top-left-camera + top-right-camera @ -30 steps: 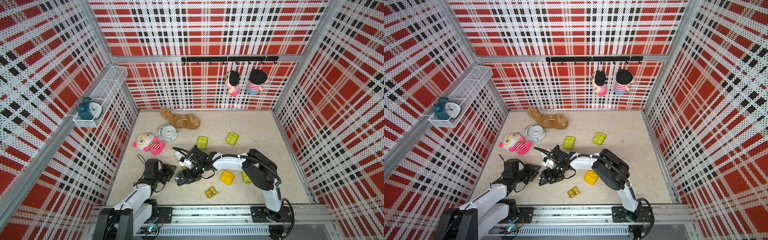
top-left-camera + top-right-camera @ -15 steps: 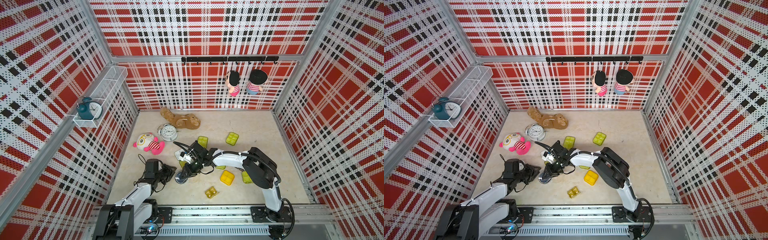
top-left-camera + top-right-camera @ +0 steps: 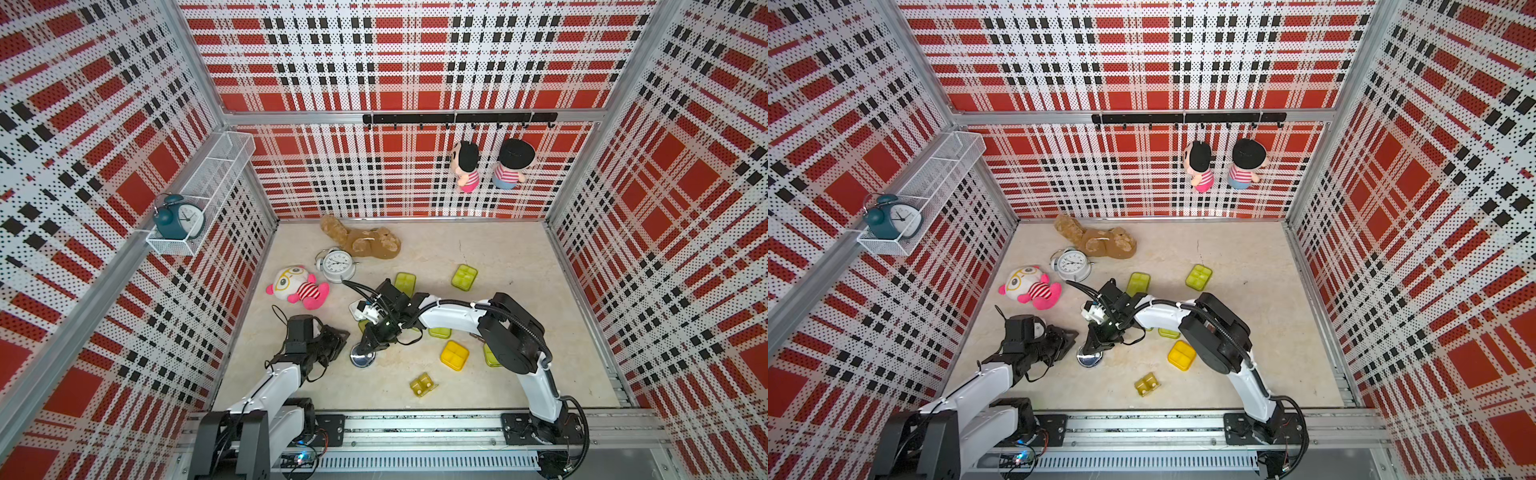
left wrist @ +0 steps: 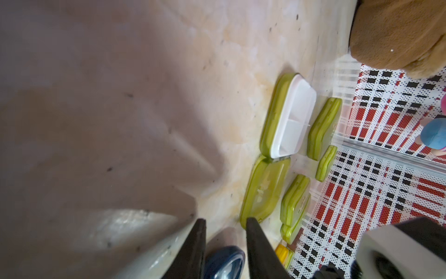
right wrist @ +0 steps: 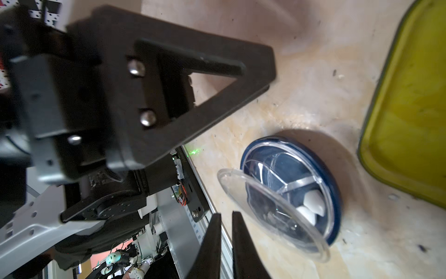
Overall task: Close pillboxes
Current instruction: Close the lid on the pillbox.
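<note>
Right wrist: one navy pillbox (image 5: 289,193), lid (image 5: 272,215) ajar; right claw (image 5: 225,215) clenched empty; left claw (image 4: 225,219) released

Background clutter: red/black/white plaid walls (image 3: 415,62) on three sides, beige marble-look tabletop (image 3: 498,257). Black hook rail (image 3: 457,119) on the back wall, two dolls hanging off it side by side: pink-striped doll (image 3: 466,166), pink-striped doll (image 3: 511,164) with blue bottoms. White wire basket (image 3: 226,156) on the left wall, teal alarm clock (image 3: 178,216) upright at its near end. Tabletop, back-left area: brown plush (image 3: 365,243) lying flat, white alarm clock (image 3: 337,266) just beside it, pink plush with yellow glasses (image 3: 297,286) lying just beside that clock.
</note>
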Controlling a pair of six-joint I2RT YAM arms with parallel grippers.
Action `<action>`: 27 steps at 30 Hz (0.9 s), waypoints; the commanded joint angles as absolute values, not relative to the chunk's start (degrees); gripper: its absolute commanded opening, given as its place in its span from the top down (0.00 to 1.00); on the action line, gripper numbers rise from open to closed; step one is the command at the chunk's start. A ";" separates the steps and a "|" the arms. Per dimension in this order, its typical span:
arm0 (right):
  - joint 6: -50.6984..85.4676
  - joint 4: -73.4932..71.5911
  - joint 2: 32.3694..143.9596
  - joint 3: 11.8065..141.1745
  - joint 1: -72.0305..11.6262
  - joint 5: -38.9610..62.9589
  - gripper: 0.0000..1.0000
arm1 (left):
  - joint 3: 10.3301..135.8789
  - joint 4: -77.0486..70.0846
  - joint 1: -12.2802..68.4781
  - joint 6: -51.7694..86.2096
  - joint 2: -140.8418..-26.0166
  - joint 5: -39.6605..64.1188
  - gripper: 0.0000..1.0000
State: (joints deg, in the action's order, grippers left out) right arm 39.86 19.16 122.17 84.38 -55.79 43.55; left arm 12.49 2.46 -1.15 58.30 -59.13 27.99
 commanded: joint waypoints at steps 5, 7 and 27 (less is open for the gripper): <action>38.97 21.31 124.85 87.42 -55.51 42.09 0.87 | 15.03 3.60 -3.14 55.06 -60.32 28.20 0.66; 39.08 21.54 125.28 87.86 -55.48 42.09 0.87 | 15.28 3.60 -3.72 54.66 -60.51 28.60 0.66; 39.11 21.85 127.84 87.97 -54.91 42.18 0.87 | 15.42 3.88 -6.59 52.47 -61.35 31.40 0.65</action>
